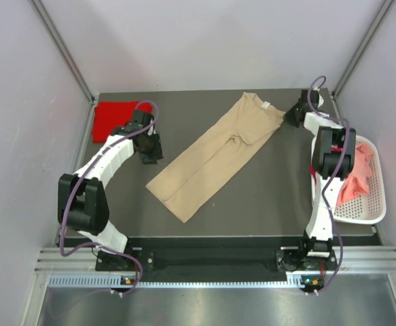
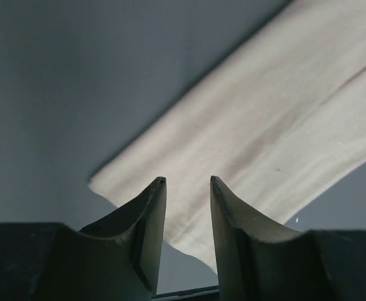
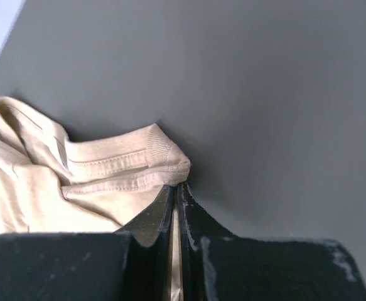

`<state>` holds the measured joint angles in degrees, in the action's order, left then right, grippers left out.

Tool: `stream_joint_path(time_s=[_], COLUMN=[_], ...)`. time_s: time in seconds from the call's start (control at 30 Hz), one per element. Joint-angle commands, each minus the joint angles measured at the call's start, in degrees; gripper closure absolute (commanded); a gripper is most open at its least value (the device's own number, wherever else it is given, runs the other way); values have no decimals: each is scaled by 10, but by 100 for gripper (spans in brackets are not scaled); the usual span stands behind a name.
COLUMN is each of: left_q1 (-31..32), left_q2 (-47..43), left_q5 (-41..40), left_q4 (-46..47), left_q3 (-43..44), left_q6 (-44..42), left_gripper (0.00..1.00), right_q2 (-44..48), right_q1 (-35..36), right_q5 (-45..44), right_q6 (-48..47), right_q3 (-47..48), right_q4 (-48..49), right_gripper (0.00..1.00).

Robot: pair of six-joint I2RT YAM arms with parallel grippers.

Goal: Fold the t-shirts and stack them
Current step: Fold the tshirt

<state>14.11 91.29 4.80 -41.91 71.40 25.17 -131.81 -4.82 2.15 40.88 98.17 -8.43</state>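
Your right fingers (image 3: pixel 177 194) are clamped on a stitched edge at the far end of the tan t-shirt (image 1: pixel 214 159), which lies folded lengthwise, diagonally across the counter (image 1: pixel 265 197). Your left fingers (image 2: pixel 152 213) stand apart, holding nothing, by its near-left end. A folded red t-shirt (image 1: pixel 113 117) sits at the far-left corner.

A: red shirt (image 1: pixel 109 117), left of tan shirt (image 1: pixel 214 159)?
B: corner nearest tan shirt hidden under left arm (image 1: pixel 109 157).
A: basket (image 1: pixel 364 214), right of tan shirt?
B: pink cloth (image 1: pixel 361 170) partly behind right arm (image 1: pixel 327 153); piece count unclear.
A: wrist views?
B: tan shirt cut by frame edges.
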Motion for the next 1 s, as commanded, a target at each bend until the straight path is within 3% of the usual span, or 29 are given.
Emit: stream_joint_path(time_s=[0.0,0.27,0.33,0.4,0.53,0.7,0.8,0.97], left_q1=[-35,-49,-57,-61,-65,-71,-72,-73], left_q2=[14,55,71,88,114,137,142,134], left_q5=[17,27,38,57,63,62,79,93], left_q4=[28,30,33,32,40,37,38,34], left_q3=[-17,-44,-53,-56,-57,-58,-53,-60], left_q6=[-20,-61,-67,-71,-82,-93,-99,-105], left_gripper=[60,57,56,55,55,56,56,58], right_q2=[-27,-101,-95,-65,28,203,316,476], right_q1=[-12,-26,-30,-30,-29,-11,27,170], right_q5=[13,39,47,52,44,32,40,-2], right_q6=[-19,-26,-24,-25,-25,-8,12,45], right_q3=[66,225,222,189,87,-113,-247,-413], right_q4=[10,-31,-38,-42,-68,-99,-83,-86], right_gripper=[100,92,79,76,71,68,68,69])
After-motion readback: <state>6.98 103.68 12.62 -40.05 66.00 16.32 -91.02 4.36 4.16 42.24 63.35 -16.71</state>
